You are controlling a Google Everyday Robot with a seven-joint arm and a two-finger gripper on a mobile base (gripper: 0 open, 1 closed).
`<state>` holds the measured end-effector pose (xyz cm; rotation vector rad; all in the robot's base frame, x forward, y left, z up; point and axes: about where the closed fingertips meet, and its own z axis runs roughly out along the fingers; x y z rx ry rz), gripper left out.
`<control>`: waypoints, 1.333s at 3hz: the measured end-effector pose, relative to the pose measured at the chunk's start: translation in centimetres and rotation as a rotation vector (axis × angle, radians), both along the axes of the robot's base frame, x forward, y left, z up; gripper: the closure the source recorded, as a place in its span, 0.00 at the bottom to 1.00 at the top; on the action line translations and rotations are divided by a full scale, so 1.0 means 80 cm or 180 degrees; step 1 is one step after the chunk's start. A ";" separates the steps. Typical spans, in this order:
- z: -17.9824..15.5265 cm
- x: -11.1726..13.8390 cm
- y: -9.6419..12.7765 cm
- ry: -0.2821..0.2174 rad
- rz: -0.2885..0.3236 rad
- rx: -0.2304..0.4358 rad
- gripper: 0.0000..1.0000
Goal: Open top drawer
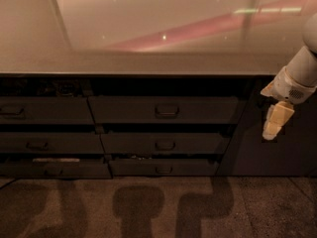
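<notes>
The gripper [268,114] hangs at the right end of the cabinet, at three o'clock from the top drawer [203,110]. Its pale fingers [276,121] are spread apart, holding and touching nothing. The drawer sits under the worktop [148,63], its loop handle [167,110] well apart from the gripper.
</notes>
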<state>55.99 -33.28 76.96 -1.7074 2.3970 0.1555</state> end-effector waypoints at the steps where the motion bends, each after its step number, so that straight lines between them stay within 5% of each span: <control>1: 0.000 0.000 0.000 0.0000 0.0001 -0.0001 0.00; 2: -0.012 -0.005 0.022 -0.0015 0.0133 -0.0184 0.00; 3: -0.004 -0.002 0.090 -0.0281 0.0504 -0.0620 0.00; 4: -0.030 -0.028 0.143 -0.0242 0.0863 -0.0925 0.00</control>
